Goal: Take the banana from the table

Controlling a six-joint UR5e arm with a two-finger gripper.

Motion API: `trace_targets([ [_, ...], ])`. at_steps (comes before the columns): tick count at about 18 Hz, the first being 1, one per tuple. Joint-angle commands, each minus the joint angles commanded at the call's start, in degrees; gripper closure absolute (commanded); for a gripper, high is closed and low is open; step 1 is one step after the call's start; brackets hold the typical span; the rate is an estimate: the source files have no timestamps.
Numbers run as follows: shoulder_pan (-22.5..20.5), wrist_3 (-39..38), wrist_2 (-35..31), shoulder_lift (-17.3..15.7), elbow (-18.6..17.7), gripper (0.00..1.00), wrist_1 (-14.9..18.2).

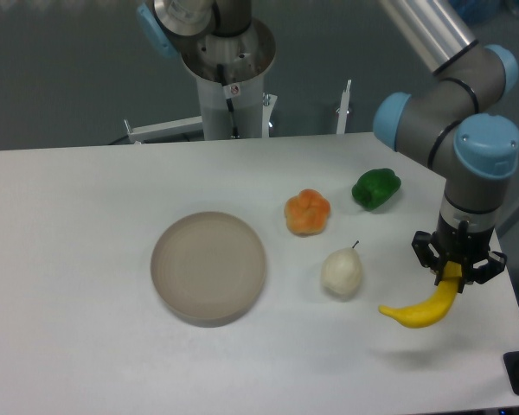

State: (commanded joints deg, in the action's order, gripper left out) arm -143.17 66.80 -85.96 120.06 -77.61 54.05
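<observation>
My gripper is pinched on the stem end of the banana, which hangs down and toward 8 o'clock from the fingers, clear of the table, with a faint shadow on the tabletop below it. It sits near the right edge of the table, at about 3 o'clock from the pear and well apart from it. The orange fruit is at 11 o'clock from the pear, the green pepper at 11 o'clock from my gripper, the plate off at 9 o'clock. The step in hand looks like the lift, and the task seems close to done. The grip is only on the tip (the long body is cantilevered out), so the banana may swing or slip; I judge it best to rise straight and slow, keep the squeeze steady, no wrist twist, and avoid drifting toward the table edge at 3 o'clock. Smooth plastic-looking skin probably gives little friction, so no jerks.
</observation>
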Motion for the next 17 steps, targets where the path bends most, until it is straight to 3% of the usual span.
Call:
trace_targets([
  [6, 1.58, 0.09, -0.09, -1.23, 3.07, 0.72, 4.04],
  [17, 3.07, 0.53, -1.76, -1.06, 2.9, 0.72, 3.34],
])
